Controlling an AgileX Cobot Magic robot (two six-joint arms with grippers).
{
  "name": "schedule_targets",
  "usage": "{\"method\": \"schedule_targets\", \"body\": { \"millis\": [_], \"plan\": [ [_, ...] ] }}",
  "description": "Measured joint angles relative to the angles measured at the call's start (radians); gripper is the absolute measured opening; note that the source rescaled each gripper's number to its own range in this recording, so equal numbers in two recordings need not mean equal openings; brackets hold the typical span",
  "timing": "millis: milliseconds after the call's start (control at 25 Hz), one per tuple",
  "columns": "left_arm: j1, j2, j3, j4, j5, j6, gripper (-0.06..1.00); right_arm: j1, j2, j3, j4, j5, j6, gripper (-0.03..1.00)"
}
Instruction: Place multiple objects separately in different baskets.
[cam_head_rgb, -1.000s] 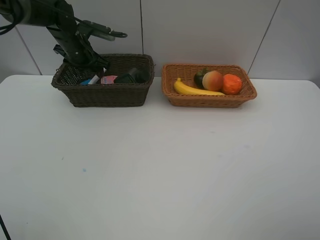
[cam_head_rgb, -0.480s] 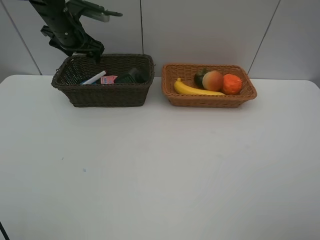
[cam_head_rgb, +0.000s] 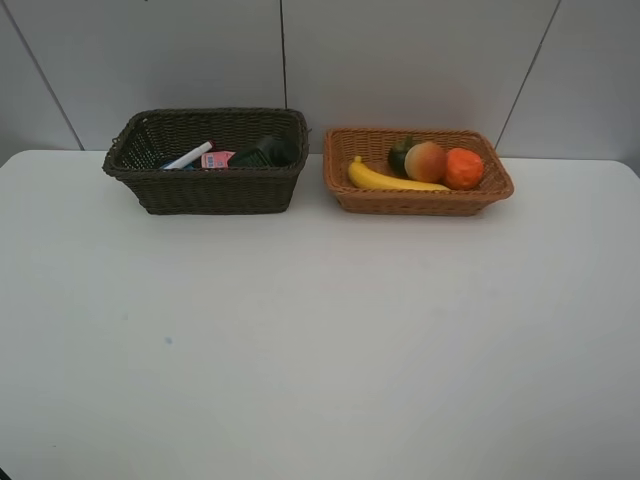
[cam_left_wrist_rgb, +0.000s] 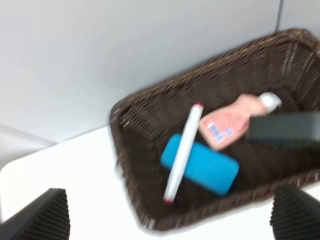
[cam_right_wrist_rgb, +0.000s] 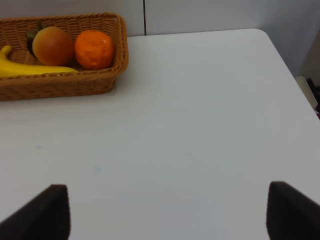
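The dark brown basket (cam_head_rgb: 205, 185) holds a white red-tipped marker (cam_head_rgb: 188, 156), a pink bottle (cam_head_rgb: 217, 158) and a dark object (cam_head_rgb: 265, 152). In the left wrist view the marker (cam_left_wrist_rgb: 183, 152) lies across a blue oblong block (cam_left_wrist_rgb: 207, 172), beside the pink bottle (cam_left_wrist_rgb: 227, 122) and a blurred dark grey block (cam_left_wrist_rgb: 285, 127). My left gripper (cam_left_wrist_rgb: 172, 217) hangs open above this basket (cam_left_wrist_rgb: 150, 115), holding nothing. The orange-tan basket (cam_head_rgb: 415, 200) holds the banana (cam_head_rgb: 390, 180), mangosteen (cam_head_rgb: 400, 155), peach (cam_head_rgb: 425, 160) and orange (cam_head_rgb: 463, 168). My right gripper (cam_right_wrist_rgb: 167, 212) is open over bare table. Neither arm shows in the exterior view.
Both baskets stand side by side at the back of the white table (cam_head_rgb: 320, 340), close to the grey wall (cam_head_rgb: 400, 60). In the right wrist view the table's right edge (cam_right_wrist_rgb: 292, 67) and rounded far corner show, with the orange-tan basket (cam_right_wrist_rgb: 75, 85) off to one side.
The left arm has lifted up out of the dark basket and left the exterior view. The marker it let go of now lies in that basket.
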Motion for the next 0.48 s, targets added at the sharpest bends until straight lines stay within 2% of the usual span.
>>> {"method": "schedule_targets", "body": {
  "millis": [120,200,360,480],
  "plan": [
    [-0.049,-0.089,0.0,0.07,0.15,-0.037,1.0,0.0,0.0,0.0,0.0,0.0,0.0,1.0],
    [-0.096,-0.158,0.0,0.11,0.202,-0.062,1.0,0.0,0.0,0.0,0.0,0.0,0.0,1.0],
    [-0.177,-0.348,0.043,0.168,0.212,-0.103,1.0,0.0,0.0,0.0,0.0,0.0,0.0,1.0],
    [-0.187,-0.496,0.121,0.21,0.213,-0.13,1.0,0.0,0.0,0.0,0.0,0.0,0.0,1.0]
  ]
}}
